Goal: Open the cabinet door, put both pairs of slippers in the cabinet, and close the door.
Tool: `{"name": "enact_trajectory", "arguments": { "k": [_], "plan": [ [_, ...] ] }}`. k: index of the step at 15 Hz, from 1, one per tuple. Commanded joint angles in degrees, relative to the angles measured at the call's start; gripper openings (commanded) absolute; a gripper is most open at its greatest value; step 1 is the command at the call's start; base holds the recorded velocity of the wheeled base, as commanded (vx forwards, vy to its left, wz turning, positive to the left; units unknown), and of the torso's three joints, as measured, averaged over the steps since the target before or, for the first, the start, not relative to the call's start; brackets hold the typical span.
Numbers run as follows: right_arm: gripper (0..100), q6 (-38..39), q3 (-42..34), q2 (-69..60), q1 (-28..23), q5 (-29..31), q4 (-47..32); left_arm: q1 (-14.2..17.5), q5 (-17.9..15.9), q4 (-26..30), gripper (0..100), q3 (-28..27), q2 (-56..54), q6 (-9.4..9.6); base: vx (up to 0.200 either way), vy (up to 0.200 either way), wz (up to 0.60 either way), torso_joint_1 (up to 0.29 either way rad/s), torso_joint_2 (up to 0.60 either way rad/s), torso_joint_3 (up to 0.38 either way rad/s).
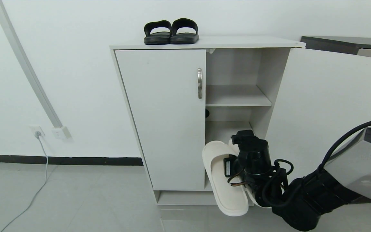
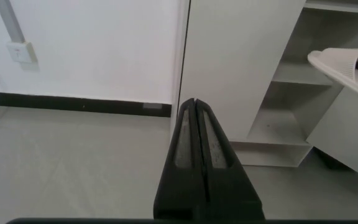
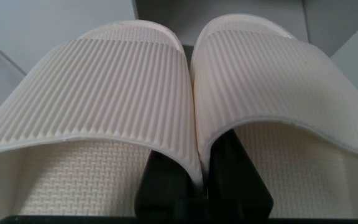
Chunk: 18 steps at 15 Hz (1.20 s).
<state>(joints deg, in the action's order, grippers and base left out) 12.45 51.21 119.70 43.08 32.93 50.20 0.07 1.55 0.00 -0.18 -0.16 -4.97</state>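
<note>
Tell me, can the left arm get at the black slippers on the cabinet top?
Probably yes: the black slippers sit uncovered on the cabinet top, and the left gripper is shut, empty.

head cam: front-on to the cabinet (image 1: pixel 159 119), mid range, tilted down. left wrist cam: low, off its closed-door side, shares the open shelves (image 2: pixel 293 77). right wrist cam: tight on the white slippers (image 3: pixel 123 93).

My right arm (image 1: pixel 298 199), in front of the cabinet (image 1: pixel 159 119), is black with a grey upper section. The wrist housing (image 1: pixel 253 158) is a round drum with a boxy cap and a small labelled block (image 1: pixel 228 166) on its side, with looped black cables (image 1: pixel 282 170), one thin brown wire (image 1: pixel 235 184) and a thick black hose (image 1: pixel 343 138) arcing away. My right gripper (image 3: pixel 199 177) has plain black slab fingers (image 3: pixel 238 174); my left gripper (image 2: pixel 195 118) has tapered black ones with grey pads (image 2: pixel 184 143).
</note>
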Motion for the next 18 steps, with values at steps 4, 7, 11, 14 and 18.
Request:
{"name": "enact_trajectory", "arguments": {
  "k": [4,7,11,14,18],
  "plan": [
    [0,0.39,2.93,1.85,1.83,3.72,-0.81,0.01,-0.05,0.0,0,0.01,0.16,-0.04,0.0,0.0,0.0,0.0,0.0,0.0],
    [0,0.74,3.02,1.85,2.62,5.31,-1.33,0.01,0.03,0.0,0,0.01,0.16,-0.12,0.0,-0.067,0.0,0.002,0.0,0.001],
    [0,0.74,2.84,2.12,2.62,5.66,-1.33,0.01,0.03,0.0,0,0.01,0.16,-0.04,0.0,-0.2,0.0,-0.001,0.0,0.004],
    [0,0.74,2.84,3.17,2.36,5.66,-1.33,0.01,0.03,0.0,0,0.01,0.16,-0.12,0.0,-0.067,0.0,0.001,0.0,-0.001],
    [0,0.74,3.37,5.28,2.36,5.75,-0.98,0.01,0.03,0.0,0,0.01,0.16,-0.12,0.0,0.0,0.0,0.0,0.0,0.0]
  ]
}}
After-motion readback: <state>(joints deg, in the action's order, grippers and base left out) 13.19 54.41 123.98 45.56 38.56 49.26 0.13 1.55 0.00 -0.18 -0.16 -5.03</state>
